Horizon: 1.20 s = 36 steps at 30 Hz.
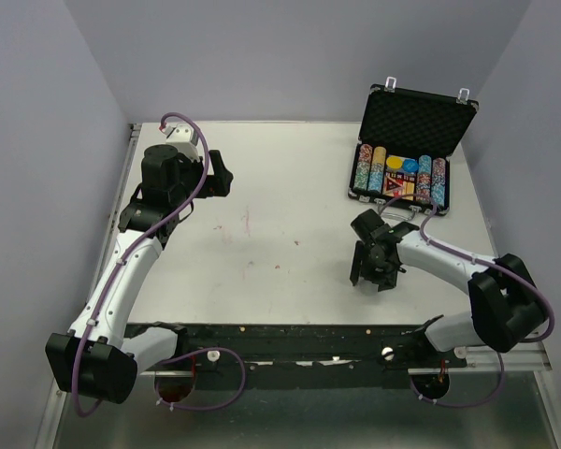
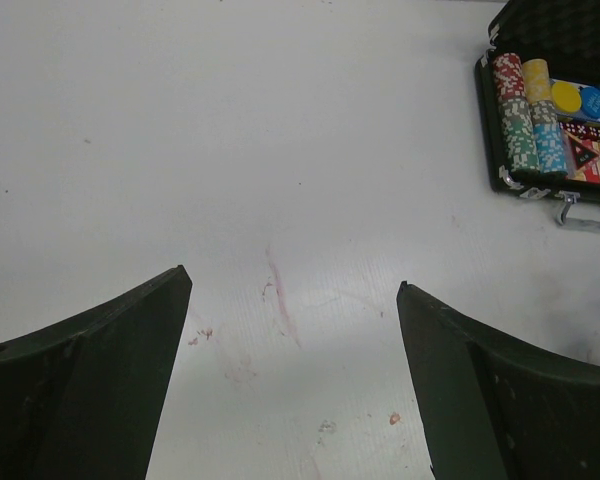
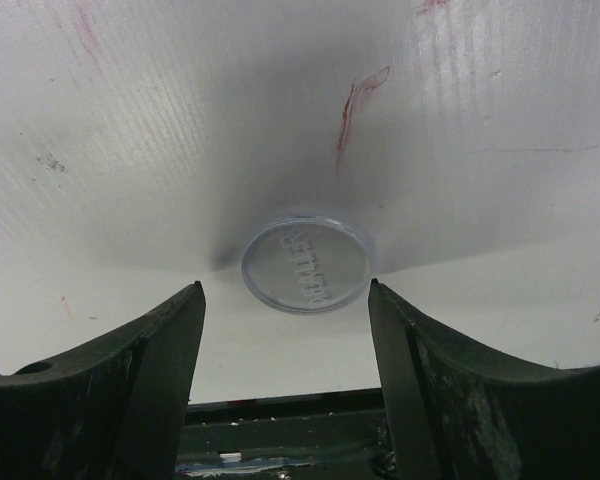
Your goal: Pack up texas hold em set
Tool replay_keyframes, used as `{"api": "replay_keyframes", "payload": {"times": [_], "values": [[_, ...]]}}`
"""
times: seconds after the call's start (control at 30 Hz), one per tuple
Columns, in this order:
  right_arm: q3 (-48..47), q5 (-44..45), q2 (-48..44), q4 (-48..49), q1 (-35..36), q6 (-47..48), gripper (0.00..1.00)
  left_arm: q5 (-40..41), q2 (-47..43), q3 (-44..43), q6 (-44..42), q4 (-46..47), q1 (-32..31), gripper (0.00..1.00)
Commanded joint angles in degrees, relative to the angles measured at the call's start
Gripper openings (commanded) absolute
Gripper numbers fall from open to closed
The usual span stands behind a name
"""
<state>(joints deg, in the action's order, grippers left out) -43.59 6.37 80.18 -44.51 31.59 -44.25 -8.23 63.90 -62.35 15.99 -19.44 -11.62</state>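
While both claws stand apart, right gripper (image 3: 283, 288) flanks a clear disc (image 3: 306, 265), lettering unreadable; past left gripper (image 2: 292, 278), the briefcase (image 2: 565, 25) is cropped.

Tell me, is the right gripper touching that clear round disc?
Cannot tell. Right wrist view: the disc lies between the right gripper's open fingers; one tip meets its rim, height unclear.

Bright even light, soft shadows, sharp

White table (image 1: 290, 168) marked with faint reddish smears (image 1: 246, 222), between lavender walls (image 1: 37, 140)
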Motion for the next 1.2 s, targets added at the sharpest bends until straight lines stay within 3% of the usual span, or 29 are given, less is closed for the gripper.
{"api": "replay_keyframes", "payload": {"times": [0.0, 0.73, 1.17], "values": [[0.9, 1.0, 1.2, 1.8, 0.6, -1.5, 0.73, -1.1, -0.1, -1.7, 0.4, -0.1, 0.5, 0.99], [4.2, 2.1, 1.6, 3.1, 0.8, -3.1, 0.72, -1.1, -0.3, -1.7, 0.4, -0.1, 0.4, 0.99], [4.7, 2.0, 2.3, 3.8, 0.8, -2.7, 0.6, -1.1, -0.2, -1.7, 0.4, -0.2, 0.5, 0.99]]}}
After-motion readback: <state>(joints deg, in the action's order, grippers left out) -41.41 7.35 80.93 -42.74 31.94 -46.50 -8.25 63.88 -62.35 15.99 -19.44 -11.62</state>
